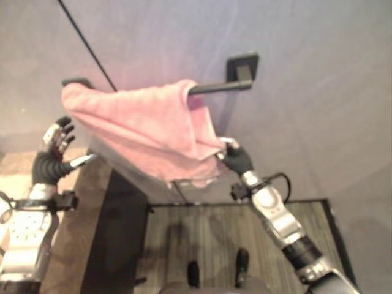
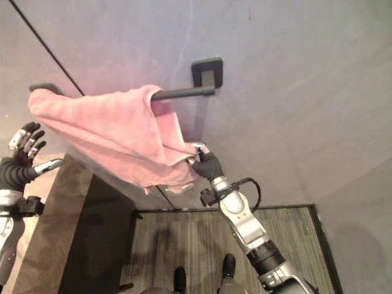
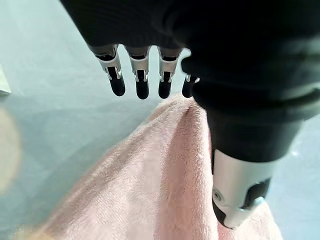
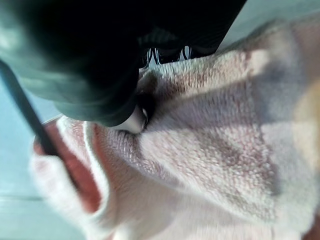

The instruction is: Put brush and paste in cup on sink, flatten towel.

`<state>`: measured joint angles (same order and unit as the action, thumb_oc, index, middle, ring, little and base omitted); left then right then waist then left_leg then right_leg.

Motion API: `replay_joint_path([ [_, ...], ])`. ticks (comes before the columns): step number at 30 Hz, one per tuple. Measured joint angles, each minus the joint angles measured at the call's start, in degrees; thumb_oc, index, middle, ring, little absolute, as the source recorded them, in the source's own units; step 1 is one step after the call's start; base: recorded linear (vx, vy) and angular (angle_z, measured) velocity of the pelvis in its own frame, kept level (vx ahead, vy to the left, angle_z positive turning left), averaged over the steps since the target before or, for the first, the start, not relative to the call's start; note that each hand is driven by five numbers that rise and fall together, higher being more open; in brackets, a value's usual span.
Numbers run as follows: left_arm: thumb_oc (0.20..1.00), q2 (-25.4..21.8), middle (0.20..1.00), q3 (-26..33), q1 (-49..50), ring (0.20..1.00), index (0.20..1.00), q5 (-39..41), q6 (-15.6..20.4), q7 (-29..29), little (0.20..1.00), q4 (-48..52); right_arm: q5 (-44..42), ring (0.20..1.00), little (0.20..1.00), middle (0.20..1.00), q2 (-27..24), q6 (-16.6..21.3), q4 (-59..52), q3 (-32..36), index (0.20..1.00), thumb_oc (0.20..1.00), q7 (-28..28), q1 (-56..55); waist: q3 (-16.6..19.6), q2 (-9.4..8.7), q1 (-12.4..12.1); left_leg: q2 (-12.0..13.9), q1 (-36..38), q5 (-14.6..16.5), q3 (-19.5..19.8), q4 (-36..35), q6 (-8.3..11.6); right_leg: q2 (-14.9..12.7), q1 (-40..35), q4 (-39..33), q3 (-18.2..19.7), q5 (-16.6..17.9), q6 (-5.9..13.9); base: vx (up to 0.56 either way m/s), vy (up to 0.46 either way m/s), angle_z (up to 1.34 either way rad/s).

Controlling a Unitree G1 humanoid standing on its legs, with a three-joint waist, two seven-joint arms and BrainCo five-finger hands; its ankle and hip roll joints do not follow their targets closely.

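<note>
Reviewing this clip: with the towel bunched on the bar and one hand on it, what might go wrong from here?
1. The right hand pinches only the pink towel's lower corner; a downward tug may drag it off the bar rather than spread it.
2. The towel sits bunched toward one end of the bar, so it could slide off unevenly.
3. The left hand is open beside the towel, not steadying it.

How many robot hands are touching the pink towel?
1. The right hand pinches the towel at its lower right corner. The left hand is open, just left of the towel and apart from it.
</note>
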<state>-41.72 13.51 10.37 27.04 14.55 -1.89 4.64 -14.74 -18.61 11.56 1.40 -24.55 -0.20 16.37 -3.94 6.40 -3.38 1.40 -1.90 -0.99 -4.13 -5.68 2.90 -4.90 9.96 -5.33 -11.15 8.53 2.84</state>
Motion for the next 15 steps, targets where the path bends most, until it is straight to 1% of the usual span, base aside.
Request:
replay_joint_path([
  [1,1.0,0.2,1.0,-0.2,-0.1,1.0,1.0,0.3,0.0,0.2,1.0,-0.7,0.0,0.203,0.203,0.203,-0.1,-0.1,1.1,-0.1,0.203,0.203,0.2,0.0,0.2,0.02,0.2,0.0,0.0,0.0,0.0,0.0,-0.01,0.0,0.0,0.0,0.0,0.0,0.01,0.0,0.0,0.0],
  [2,1.0,1.4,1.0,-0.3,-0.2,1.0,1.0,1.5,-0.1,1.2,1.0,-2.8,0.0,0.2,0.2,0.2,-0.2,-1.2,2.0,-0.4,0.2,0.2,0.6,-0.2,0.6,0.15,0.2,-0.1,0.2,0.0,-0.1,0.0,-0.05,0.0,-0.1,0.0,0.1,0.0,0.01,0.0,0.0,0.0],
  [5,1.0,1.7,1.0,-0.5,-0.1,1.0,1.0,2.9,-1.4,1.9,1.0,-7.8,-0.1,0.2,0.2,0.2,-0.9,-1.5,2.0,-0.4,0.2,0.2,1.3,-0.4,0.8,-0.08,0.2,-0.1,0.4,0.0,-0.2,0.0,-0.05,0.1,-0.2,0.0,0.3,0.1,-0.06,0.01,0.023,-0.02],
  [7,1.0,1.7,1.0,-0.5,0.0,1.0,1.0,3.5,-1.9,2.1,1.0,-9.1,-0.7,0.209,0.209,0.209,-1.5,-1.5,2.0,-0.4,0.209,0.209,1.3,-0.4,0.9,-0.2,0.1,0.0,0.6,0.0,-0.3,0.0,-0.05,0.1,-0.5,0.0,0.3,0.1,-0.06,0.01,0.016,-0.01],
  [8,1.0,1.7,1.0,-0.5,-0.1,1.0,1.0,4.2,-2.0,2.2,1.0,-9.7,-1.1,0.269,0.269,0.269,-2.0,-1.5,2.0,-0.2,0.269,0.269,1.3,-1.0,1.0,-0.45,0.2,-0.1,0.9,0.1,-0.4,0.0,-0.13,0.1,-0.7,0.0,0.4,0.1,-0.05,0.01,0.034,-0.02],
  [9,1.0,1.7,1.0,-0.4,-0.1,1.0,1.0,4.9,-2.1,2.2,1.0,-9.9,-1.1,0.3,0.3,0.3,-1.9,-1.5,1.9,0.1,0.3,0.3,1.3,-1.5,1.2,-0.56,0.2,0.0,1.0,0.1,-0.4,0.0,-0.15,0.1,-0.7,0.0,0.5,0.1,-0.05,0.01,0.022,-0.04],
  [10,1.0,1.7,1.0,-0.4,-0.1,1.0,1.0,5.4,-2.1,2.2,1.0,-9.9,-1.1,0.307,0.307,0.307,-1.8,-1.5,1.9,0.2,0.307,0.307,1.3,-1.9,1.2,-0.67,0.1,0.0,1.0,0.1,-0.5,0.0,-0.15,0.1,-0.7,0.0,0.5,0.1,-0.05,0.01,0.028,-0.05],
  [11,1.0,1.8,1.0,-0.4,0.0,1.0,1.0,6.0,-2.2,2.2,1.0,-9.9,-1.2,0.253,0.253,0.253,-1.8,-1.6,0.9,0.8,0.253,0.253,1.5,-3.1,1.4,-0.99,0.2,-0.1,0.9,0.1,-0.7,0.0,-0.18,0.1,-0.6,0.0,0.7,0.1,-0.04,0.01,0.025,-0.05],
  [13,1.0,2.5,1.0,-0.4,0.3,1.0,1.0,6.9,-2.2,2.2,1.0,-10.0,-1.2,0.2,0.2,0.2,-2.0,-1.3,-1.9,1.3,0.2,0.2,2.2,-4.9,1.4,-1.13,0.2,-0.1,0.9,0.2,-0.8,0.0,-0.22,0.0,-0.5,0.0,0.8,0.0,-0.06,0.02,0.028,-0.05],
  [15,1.0,3.0,1.0,-1.4,0.3,1.0,1.0,6.8,-2.4,2.3,1.0,-10.7,-1.0,0.2,0.2,0.2,-1.7,-0.9,0.6,1.2,0.2,0.2,2.4,-4.6,1.7,-1.62,0.7,-0.1,1.0,0.2,-1.0,0.0,-0.27,0.0,-0.5,0.0,0.8,0.1,-0.05,0.02,0.014,-0.02],
])
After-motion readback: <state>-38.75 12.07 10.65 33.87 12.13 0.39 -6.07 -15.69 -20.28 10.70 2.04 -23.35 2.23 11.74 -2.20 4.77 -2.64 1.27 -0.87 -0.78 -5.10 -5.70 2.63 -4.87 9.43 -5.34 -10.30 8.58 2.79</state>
